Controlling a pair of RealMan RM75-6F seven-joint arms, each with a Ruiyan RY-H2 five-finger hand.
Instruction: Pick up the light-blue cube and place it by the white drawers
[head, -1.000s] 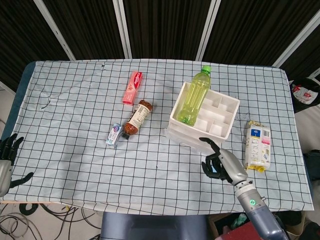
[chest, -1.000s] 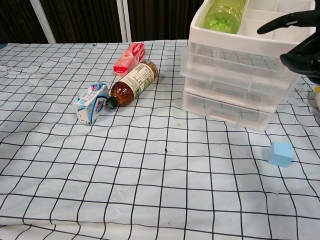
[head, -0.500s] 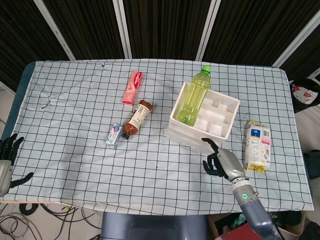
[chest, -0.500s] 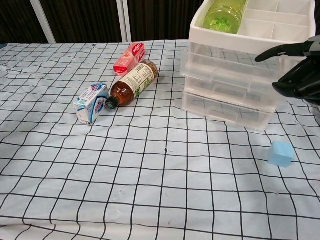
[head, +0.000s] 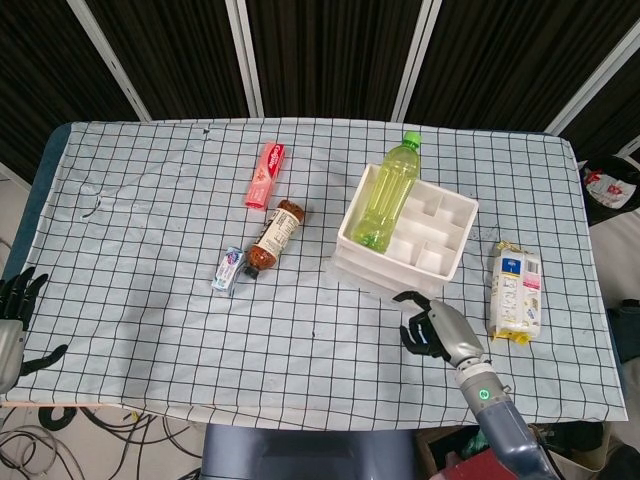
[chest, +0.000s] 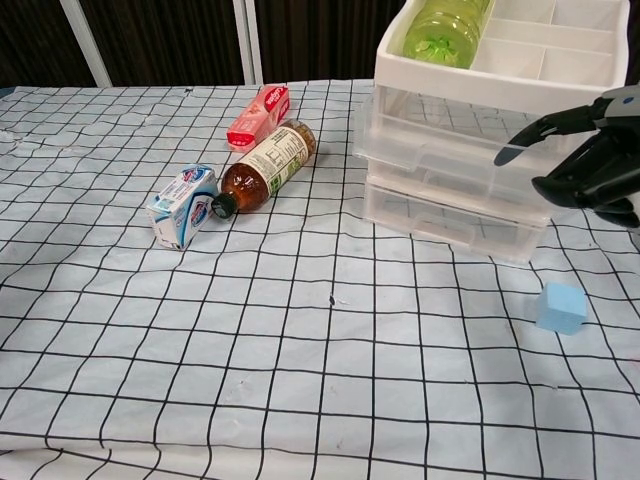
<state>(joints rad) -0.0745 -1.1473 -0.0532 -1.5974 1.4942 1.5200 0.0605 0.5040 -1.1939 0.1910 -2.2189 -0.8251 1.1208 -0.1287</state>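
right hand (chest: 590, 165): empty, fingers apart | 1 small light-blue foam cube (chest: 561, 307): on cloth below hand, apart | 1 white plastic drawer unit (chest: 470, 160): just behind hand | 2 bottles, 3 cartons | left hand (head: 14, 312): fingers spread, empty

1. The tablecloth (chest: 300, 380) looks like matt white cloth, creased, printed with a black grid;
2. the white drawers (chest: 455, 170) are smooth plastic, opaque on top, translucent fronts;
3. the light-blue cube (chest: 561, 307) appears matt;
4. the green bottle (head: 385, 195) is glossy clear plastic;
5. the right hand (chest: 590, 165) has black, slightly shiny fingers.
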